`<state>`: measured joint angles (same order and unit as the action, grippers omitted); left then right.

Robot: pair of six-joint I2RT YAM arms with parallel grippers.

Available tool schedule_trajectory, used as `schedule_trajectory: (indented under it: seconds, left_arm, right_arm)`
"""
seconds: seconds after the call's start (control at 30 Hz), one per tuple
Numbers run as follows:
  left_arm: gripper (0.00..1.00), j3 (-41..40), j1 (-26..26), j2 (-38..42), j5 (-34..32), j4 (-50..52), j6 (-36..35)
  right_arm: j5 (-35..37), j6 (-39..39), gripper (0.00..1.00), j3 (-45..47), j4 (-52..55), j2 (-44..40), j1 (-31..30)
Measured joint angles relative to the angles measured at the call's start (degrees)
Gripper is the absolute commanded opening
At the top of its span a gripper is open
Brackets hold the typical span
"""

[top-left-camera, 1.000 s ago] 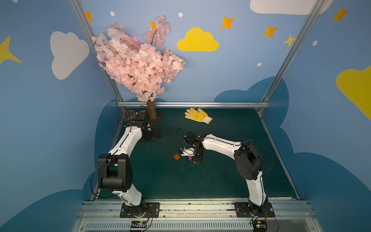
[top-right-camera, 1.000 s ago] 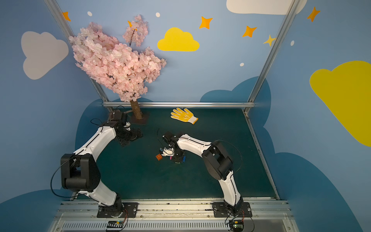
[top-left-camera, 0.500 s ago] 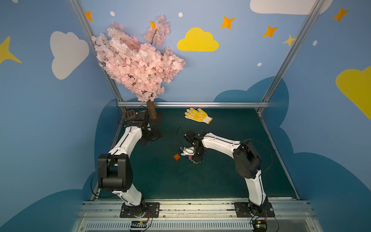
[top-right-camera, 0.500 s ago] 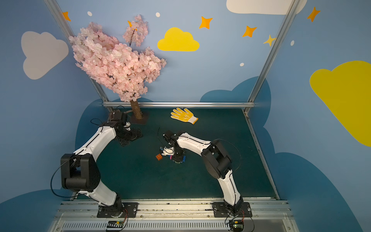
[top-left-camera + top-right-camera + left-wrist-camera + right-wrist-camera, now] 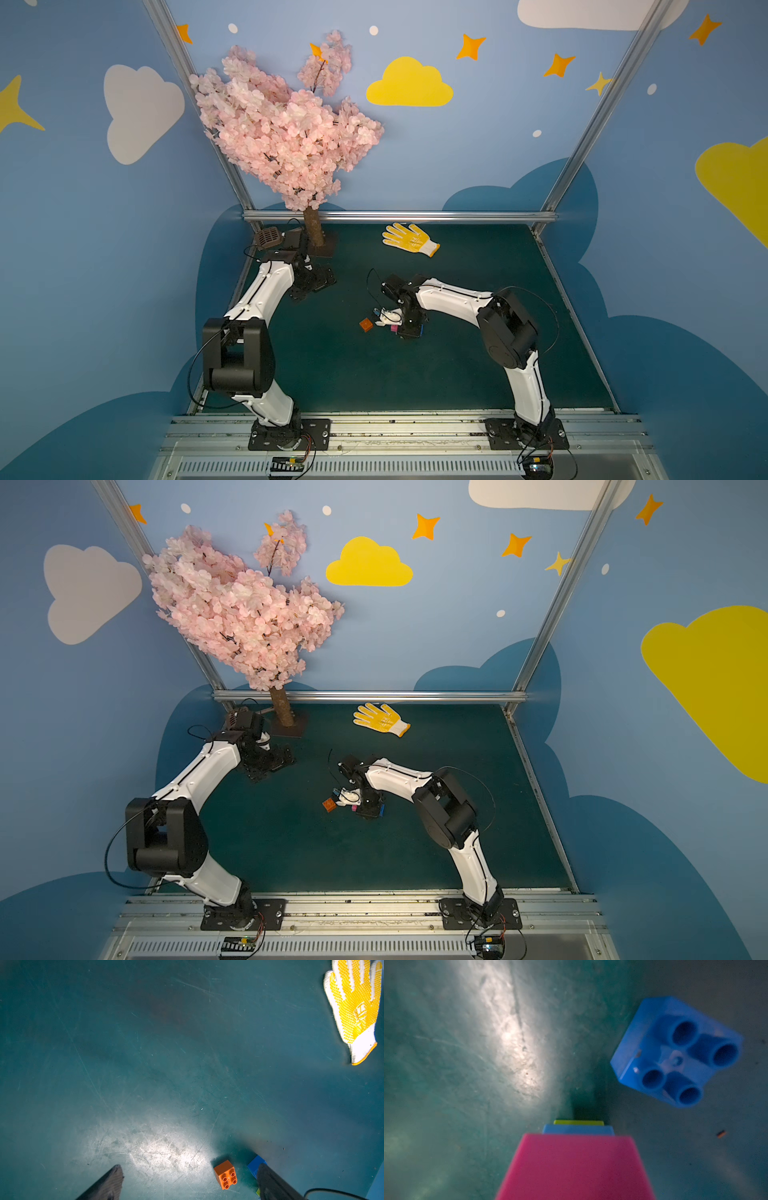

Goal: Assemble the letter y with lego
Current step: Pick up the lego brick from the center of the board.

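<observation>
**Lego [image 5: 393,328] mid-mat, under the right arm**

A pink brick [image 5: 575,1165], light blue brick [image 5: 578,1130] and lime brick [image 5: 578,1122] sit stacked at the centre of the scratched dark green mat [image 5: 457,374]. The right gripper [image 5: 408,330] is down over them, but I cannot tell whether it grips. 1 orange brick [image 5: 365,324] lies loose at their 9 o'clock and 1 dark blue brick [image 5: 675,1053] at 10 o'clock. The left gripper [image 5: 190,1177], spread wide and holding nothing, hangs at the mat's 10 o'clock near the blossom tree [image 5: 286,124]. A yellow glove [image 5: 409,239] lies at 12 o'clock. The blue walls [image 5: 83,249] carry painted clouds and stars.
</observation>
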<state>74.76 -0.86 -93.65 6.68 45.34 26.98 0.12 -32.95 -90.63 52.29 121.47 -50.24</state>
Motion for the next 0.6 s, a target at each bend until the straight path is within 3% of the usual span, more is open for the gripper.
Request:
schedule_trajectory:
  seconds: [0.6]
  left_arm:
    - [1.0, 0.0, 0.07, 0.0, -0.07, 0.0, 0.0]
  right_arm:
    - [-1.77, 2.45, 0.43, 0.0, -0.26, -0.04, 0.55]
